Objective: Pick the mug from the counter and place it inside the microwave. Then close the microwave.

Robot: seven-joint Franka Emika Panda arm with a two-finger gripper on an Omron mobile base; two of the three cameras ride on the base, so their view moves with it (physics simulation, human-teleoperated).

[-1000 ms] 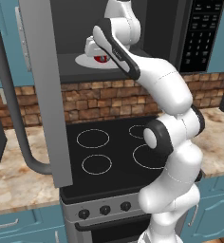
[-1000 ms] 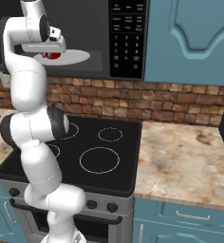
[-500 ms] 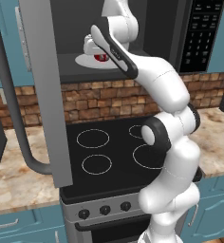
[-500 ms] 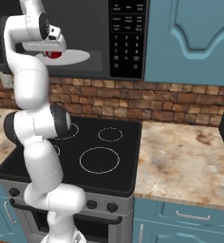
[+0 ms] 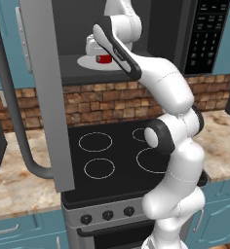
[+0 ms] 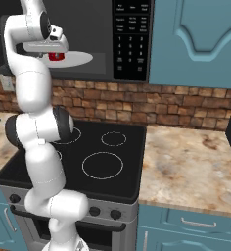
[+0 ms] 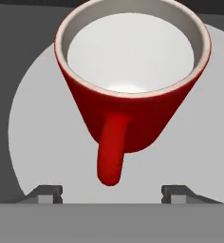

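Mug sits upright on the white turntable inside the microwave, roughly mid-plate, bare plate showing all round it in the hand view. Handle points back toward the gripper; the gripper's fingertips stand spread wide, one each side of the handle, neither touching the mug. So the tool is open and holds nothing. From the left base view the mug shows red just behind the hand, near the middle of the turntable; dark cavity floor runs on to the left of the plate, and there is headroom above the mug up to the cavity roof. The right base view has the mug under the white hand, turntable edge sticking out to the right toward the keypad panel. Microwave door hangs open, swung out at the left over the counter, its long grey handle curving down at the outer edge. Stovetop below, four rings bare; brick backsplash behind; counter on the right runs to the pale front edge.
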